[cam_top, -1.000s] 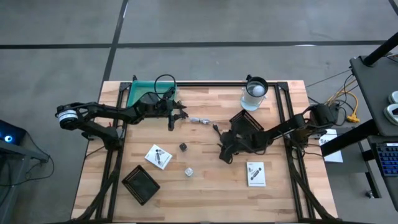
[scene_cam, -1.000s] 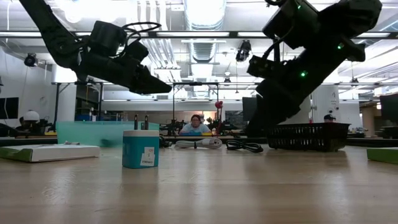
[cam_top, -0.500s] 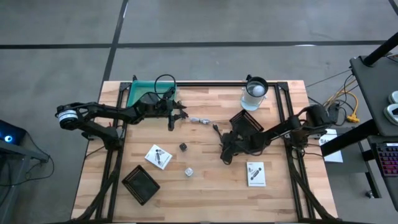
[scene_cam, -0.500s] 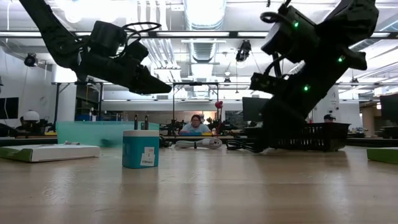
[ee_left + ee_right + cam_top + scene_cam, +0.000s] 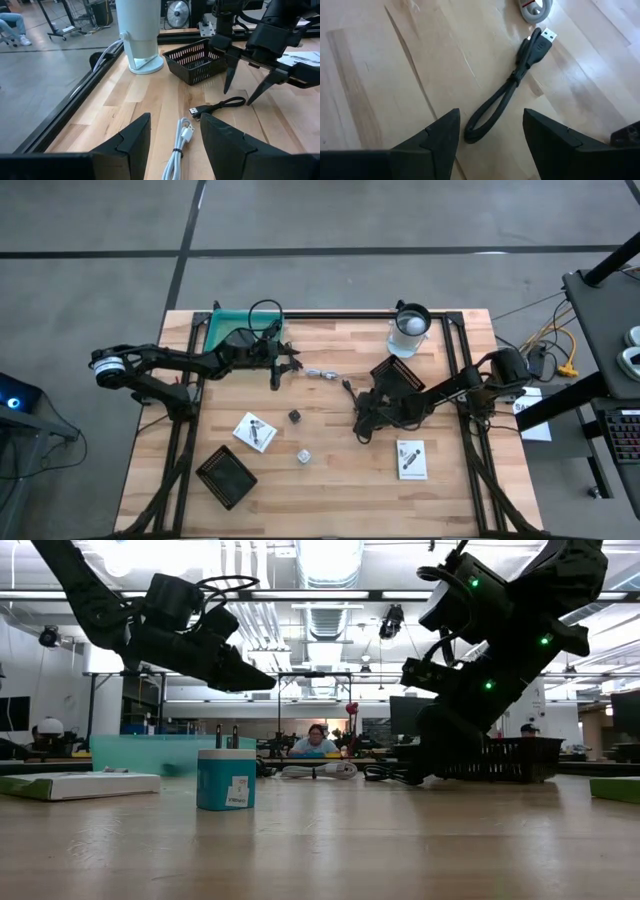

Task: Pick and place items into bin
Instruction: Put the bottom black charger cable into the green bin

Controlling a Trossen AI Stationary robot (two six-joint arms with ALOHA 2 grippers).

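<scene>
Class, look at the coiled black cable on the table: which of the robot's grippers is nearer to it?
Right. The right gripper hangs open just above the black cable, fingers either side of its loop. The left gripper is open farther off, above the white cable.

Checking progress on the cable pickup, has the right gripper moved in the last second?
Yes. The right gripper has come down toward the table beside the black basket, open over the black cable.

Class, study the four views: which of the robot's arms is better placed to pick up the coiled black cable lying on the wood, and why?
The right. Its gripper hangs open directly over the black cable, fingers either side of the loop's end. The left gripper is open too, but it is farther off, with the white cable ahead of it.
</scene>
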